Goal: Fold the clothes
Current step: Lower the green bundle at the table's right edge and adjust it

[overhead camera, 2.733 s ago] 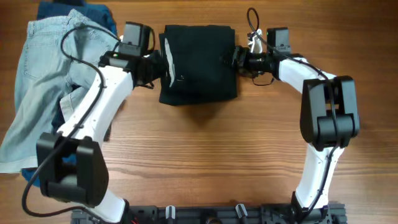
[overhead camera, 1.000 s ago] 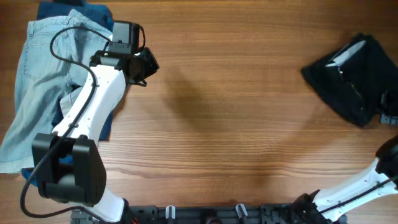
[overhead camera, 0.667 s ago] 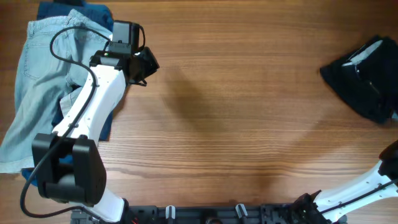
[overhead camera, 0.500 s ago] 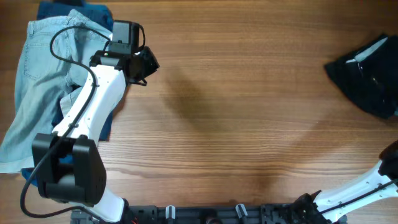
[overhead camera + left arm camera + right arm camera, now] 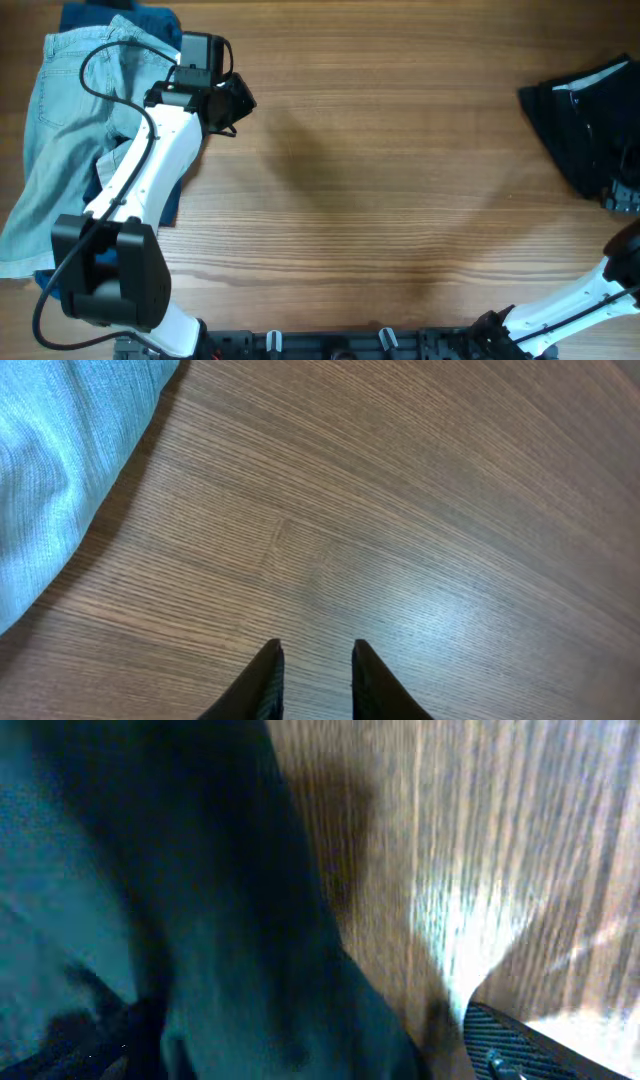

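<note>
Firstly, table [image 5: 400, 200]: brown wood grain, bare across the middle, with clothes at both ends.
Denim piece [image 5: 55, 130]: light blue, rumpled, spread along the far left of the table from the top edge down toward the front; in the left wrist view its edge [image 5: 50, 470] lies on the wood to the left of the fingers.
Black shorts [image 5: 580, 130]: bunched at the far right edge of the table, partly cut off by the frame, a pale strip showing near the top; in the right wrist view the dark cloth [image 5: 220, 920] fills most of the picture, blurred.
Left arm [image 5: 150, 180]: white, reaching up over the denim piece.
Dark-blue piece [image 5: 110, 18]: peeking out from under the denim at the top left corner.
Left gripper [image 5: 240, 103]: just past the denim's right edge, over bare wood; its fingertips [image 5: 270, 670] stand narrowly apart with nothing between them.
Right gripper [image 5: 618, 193]: at the lower edge of the black shorts by the right border; one finger [image 5: 510, 1045] shows beside the cloth, but it is wide open and does not grip.
</note>
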